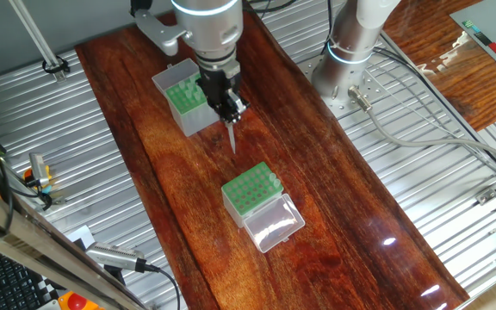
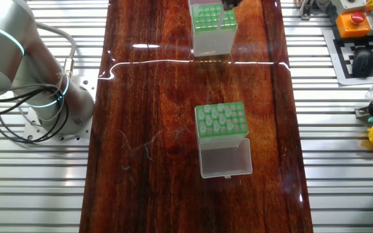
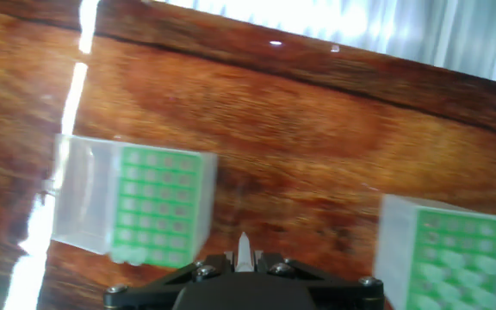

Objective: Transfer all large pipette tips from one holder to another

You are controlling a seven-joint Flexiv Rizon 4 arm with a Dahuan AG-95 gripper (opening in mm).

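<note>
Pipette tip (image 1: 232, 138) pinched in claw (image 1: 231, 110), above wooden table (image 1: 334, 198)

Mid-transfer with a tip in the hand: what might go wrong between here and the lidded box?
1. The hand grips the pipette tip only at its collar, so the long point hangs free; a jolt might tilt it or shake it loose over the table.
2. The lidded box already holds a few tips, so a slightly off descent may strike a seated tip.
3. The hand view is blurred, which makes fine aiming at a hole doubtful.
</note>
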